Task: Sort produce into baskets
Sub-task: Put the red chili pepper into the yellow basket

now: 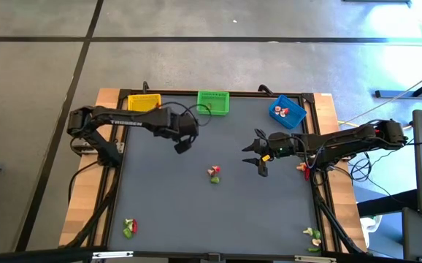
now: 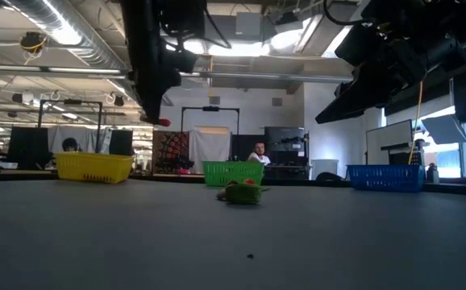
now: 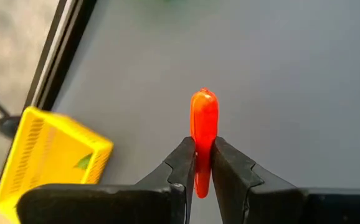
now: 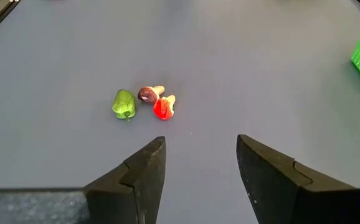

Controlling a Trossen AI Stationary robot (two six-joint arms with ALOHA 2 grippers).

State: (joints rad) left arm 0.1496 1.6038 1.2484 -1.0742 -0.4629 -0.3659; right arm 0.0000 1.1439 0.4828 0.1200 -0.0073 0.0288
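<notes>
My left gripper (image 3: 203, 168) fingers are clamped on a slim glossy red toy produce piece (image 3: 203, 127), with the yellow plastic mesh basket (image 3: 49, 155) nearby. Right wrist view: my right gripper (image 4: 200, 165) fingers stand apart above a green, brown and red produce cluster (image 4: 144, 103). High view: the left gripper (image 1: 184, 144) hangs over bare table. The pinch looks narrow, so a jolt could probably drop the piece short.

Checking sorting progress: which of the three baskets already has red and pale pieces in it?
The blue basket, at the table's far right corner. Red and pale pieces lie inside it; the green basket and yellow basket show none.
</notes>
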